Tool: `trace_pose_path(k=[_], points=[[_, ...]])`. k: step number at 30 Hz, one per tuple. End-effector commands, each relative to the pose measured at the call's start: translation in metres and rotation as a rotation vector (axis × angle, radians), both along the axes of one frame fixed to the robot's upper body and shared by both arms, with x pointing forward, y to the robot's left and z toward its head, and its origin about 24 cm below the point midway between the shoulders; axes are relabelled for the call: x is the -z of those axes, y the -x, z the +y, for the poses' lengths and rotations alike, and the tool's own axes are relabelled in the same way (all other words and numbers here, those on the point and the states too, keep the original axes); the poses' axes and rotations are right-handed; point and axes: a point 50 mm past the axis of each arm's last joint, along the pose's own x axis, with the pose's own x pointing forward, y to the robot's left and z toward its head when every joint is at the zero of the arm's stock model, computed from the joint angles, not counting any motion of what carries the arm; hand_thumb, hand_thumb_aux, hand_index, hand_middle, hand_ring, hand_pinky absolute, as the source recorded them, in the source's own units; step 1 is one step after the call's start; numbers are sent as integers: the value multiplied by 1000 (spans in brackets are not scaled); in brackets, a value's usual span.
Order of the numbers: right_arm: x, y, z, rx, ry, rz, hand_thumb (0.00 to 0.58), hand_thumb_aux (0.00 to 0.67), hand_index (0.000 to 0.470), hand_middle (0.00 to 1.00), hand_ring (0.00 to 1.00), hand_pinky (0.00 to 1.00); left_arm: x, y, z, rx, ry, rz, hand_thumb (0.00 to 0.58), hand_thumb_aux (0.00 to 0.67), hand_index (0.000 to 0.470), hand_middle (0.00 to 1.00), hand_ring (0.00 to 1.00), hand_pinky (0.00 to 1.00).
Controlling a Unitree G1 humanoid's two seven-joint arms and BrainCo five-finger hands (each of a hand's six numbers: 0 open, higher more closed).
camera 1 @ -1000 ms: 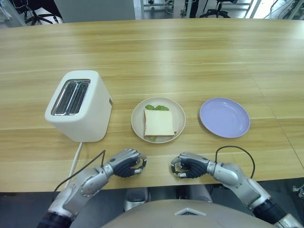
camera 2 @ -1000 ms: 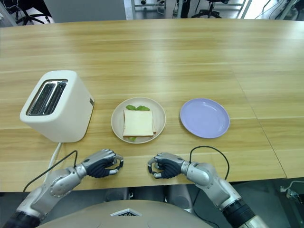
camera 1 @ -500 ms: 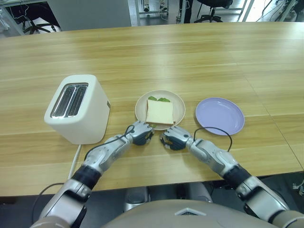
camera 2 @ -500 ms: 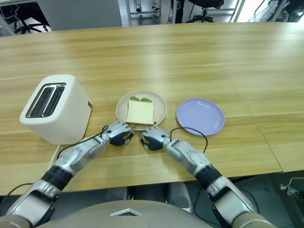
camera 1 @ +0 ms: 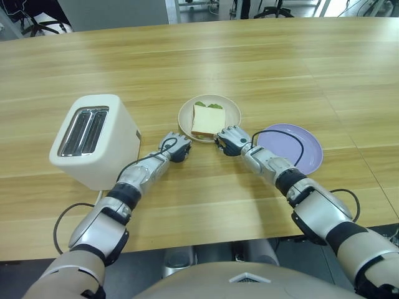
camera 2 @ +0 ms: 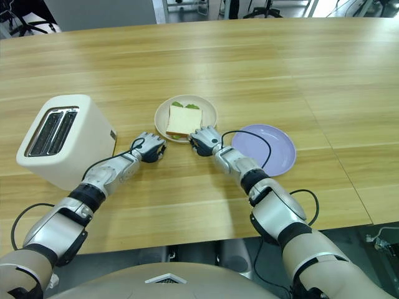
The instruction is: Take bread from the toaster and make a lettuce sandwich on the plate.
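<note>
Change: we see both arms stretched out from the near edge of the tabletop (camera 1: 206, 56) to the beige plate (camera 1: 235, 115); the view has shifted a little too, and the beige plate with the sandwich has been pushed farther from us.
Left hand: the left hand (camera 1: 176, 147) now sits just near-left of the beige plate, fingers curled together on nothing.
Right hand: the right hand (camera 1: 230, 140) is at the plate's near-right rim, fingers likewise curled and empty; we cannot tell whether it touches the rim.
Sandwich: the sandwich (camera 1: 204, 121) lies on the beige plate as it did before, a white slice on top with lettuce (camera 1: 216, 106) peeping out at its far edge.
Meaning for the task: we judge the sandwich already built, bread over lettuce on the plate; the hands coming up to it look like a last nudge or check, not a fresh pick.
Toaster: one toaster (camera 1: 93, 140), far left of the plate, with two slots in which we see no bread.
Plates: two, the beige one bearing the sandwich and a lilac plate (camera 1: 308, 159) to its right with no food on it.
Sandwiches: one.
Bread slices in sight: one, the top slice; any lower slice is hidden.
Hands: two, both closed and empty.
</note>
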Motion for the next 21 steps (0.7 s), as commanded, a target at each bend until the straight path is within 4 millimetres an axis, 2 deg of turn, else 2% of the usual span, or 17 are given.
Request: trace_pose_path(k=[1,2,3,4,5,6,7,8,9,12,14,17,21], points=[[-11,22,-8,-84,-296,107,580,670,460,1000,1000,1000,-8,33,2,-38,308,56,566,565,388,1000,1000,1000],[-15,30,-13,-99,-381,138,294,200,137,894,894,894,-15,43,0,-44,438,63,212,137,94,1000,1000,1000],[-21,40,-19,-125,-468,166,0,0,0,733,733,733,-24,54,-2,-37,575,62,0,0,0,1000,1000,1000],[-27,50,-25,-149,-554,198,0,0,0,733,733,733,-32,65,-3,-37,709,68,0,0,0,1000,1000,1000],[-33,60,-33,-161,-642,229,0,0,0,302,302,302,-39,76,-3,-33,836,71,0,0,0,1000,1000,1000],[-39,68,-40,-174,-711,256,0,0,0,102,102,102,-48,87,-4,-12,950,56,0,0,0,933,933,933],[-43,75,-45,-187,-769,280,0,0,0,0,0,0,-54,96,-5,-5,1071,55,0,0,0,478,478,478],[-46,82,-50,-193,-818,300,0,0,0,0,0,0,-59,103,-5,6,1181,51,0,0,0,478,478,478],[-48,88,-56,-195,-872,341,0,0,0,0,0,0,-65,112,-5,30,1295,42,0,0,0,0,0,0],[-50,101,-68,-223,-1050,461,0,0,0,0,0,0,-71,131,-2,74,1552,57,0,0,0,0,0,0],[-52,104,-77,-246,-1176,489,0,0,0,0,0,0,-70,137,2,107,1626,45,0,0,0,0,0,0],[-55,103,-87,-267,-1352,494,0,0,0,0,0,0,-69,136,7,141,1723,23,0,0,0,0,0,0],[-56,98,-94,-295,-1505,492,0,0,0,0,0,0,-71,131,14,180,1823,18,0,0,0,0,0,0]])
